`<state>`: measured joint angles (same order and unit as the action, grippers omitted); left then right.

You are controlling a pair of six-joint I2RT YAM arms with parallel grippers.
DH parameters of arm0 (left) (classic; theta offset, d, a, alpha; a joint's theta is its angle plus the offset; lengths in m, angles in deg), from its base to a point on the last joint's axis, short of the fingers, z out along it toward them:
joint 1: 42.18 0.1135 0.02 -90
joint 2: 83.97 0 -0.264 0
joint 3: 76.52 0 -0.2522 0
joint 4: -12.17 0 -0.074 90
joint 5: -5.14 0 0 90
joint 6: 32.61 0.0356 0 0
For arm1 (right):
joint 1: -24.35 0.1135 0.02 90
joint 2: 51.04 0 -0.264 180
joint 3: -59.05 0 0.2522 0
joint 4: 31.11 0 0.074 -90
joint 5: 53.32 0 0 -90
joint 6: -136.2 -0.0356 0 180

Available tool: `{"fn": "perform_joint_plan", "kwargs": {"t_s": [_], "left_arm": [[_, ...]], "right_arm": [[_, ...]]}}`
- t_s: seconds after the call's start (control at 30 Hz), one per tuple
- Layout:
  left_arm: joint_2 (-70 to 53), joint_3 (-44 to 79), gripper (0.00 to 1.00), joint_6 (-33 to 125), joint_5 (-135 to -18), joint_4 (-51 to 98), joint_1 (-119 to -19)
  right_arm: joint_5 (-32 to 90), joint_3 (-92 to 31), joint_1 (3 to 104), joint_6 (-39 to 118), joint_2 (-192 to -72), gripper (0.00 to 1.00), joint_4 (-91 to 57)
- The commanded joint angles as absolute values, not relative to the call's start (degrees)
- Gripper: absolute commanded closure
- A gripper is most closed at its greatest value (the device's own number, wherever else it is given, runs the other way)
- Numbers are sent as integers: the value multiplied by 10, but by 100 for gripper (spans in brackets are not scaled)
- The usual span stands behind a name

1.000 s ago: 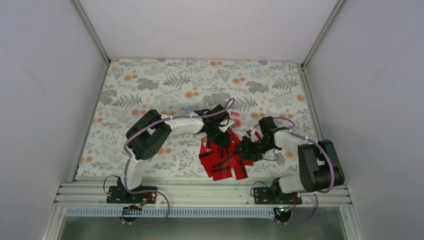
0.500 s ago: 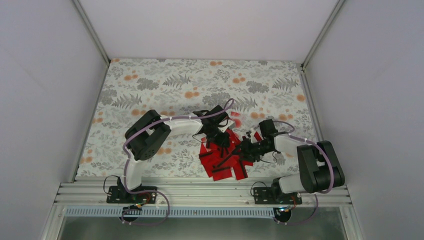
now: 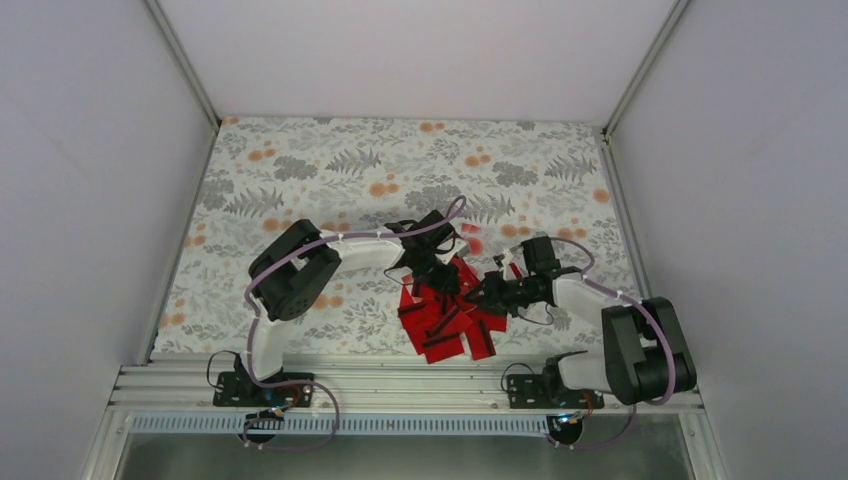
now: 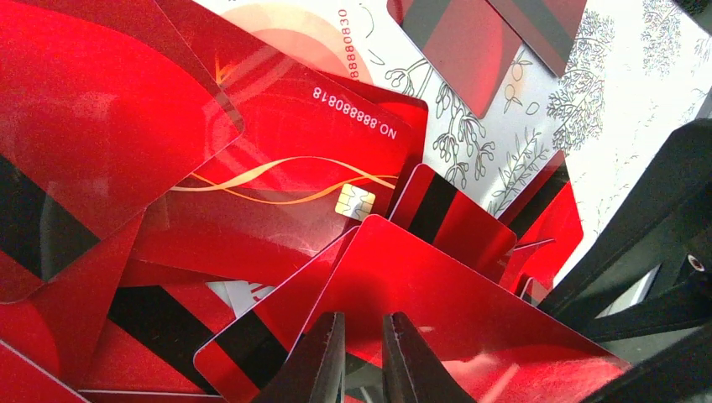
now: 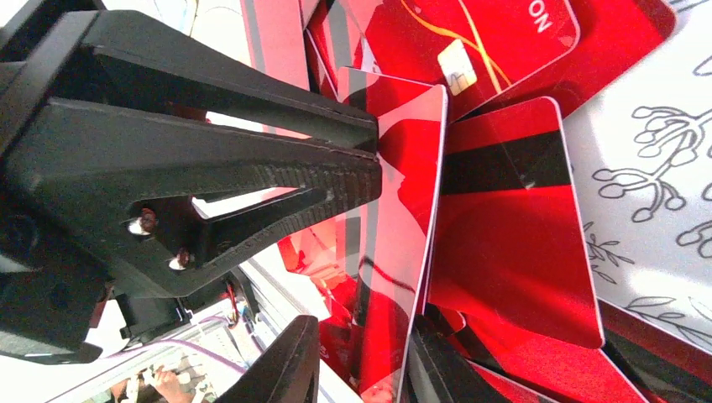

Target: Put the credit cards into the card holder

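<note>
— What can't you make out?
— The card holder. I cannot find it in any view. From above, my left gripper and my right gripper come tip to tip over the credit cards, and their black bodies cover the spot between them. Each wrist view cuts off all but the ends of its own fingers.

— How do your jaws stand?
— The left ones are nearly together, with only a thin slit between them. The right wrist view shows a pale sliver in that slit. I cannot tell what it is, or whether I pinch it. The right ones are narrow but apart, with one red card on edge between them. I cannot tell whether both fingers press it.

— Where are the cards from each gripper?
— The heap lies under both grippers, on the floral cloth. The card between my right fingers runs forward and ends just beside my left fingertips. Just ahead of my left fingers stands a tilted card, perhaps the same one. Beyond it lies a chip card, face up.

— What does one view give that another lacks?
— Only the top view shows both arms and the whole heap. Only the left wrist view shows the whole printed number. Only the right wrist view shows my left fingers from the side.
</note>
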<state>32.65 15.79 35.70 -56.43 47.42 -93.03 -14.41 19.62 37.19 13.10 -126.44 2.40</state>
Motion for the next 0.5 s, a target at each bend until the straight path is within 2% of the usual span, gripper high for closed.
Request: {"fn": "perform_joint_plan", "kwargs": {"t_s": [0.0,0.2,0.47], "left_arm": [[355,187,86,352,-587,510,-936],[352,189,86,350,-584,508,-933],[344,192,86,343,-580,501,-923]], "right_arm": [[-171,204,376,122,-1278,75,-31],[-164,194,375,122,-1309,79,-45],[-161,186,376,125,-1344,96,-50]]}}
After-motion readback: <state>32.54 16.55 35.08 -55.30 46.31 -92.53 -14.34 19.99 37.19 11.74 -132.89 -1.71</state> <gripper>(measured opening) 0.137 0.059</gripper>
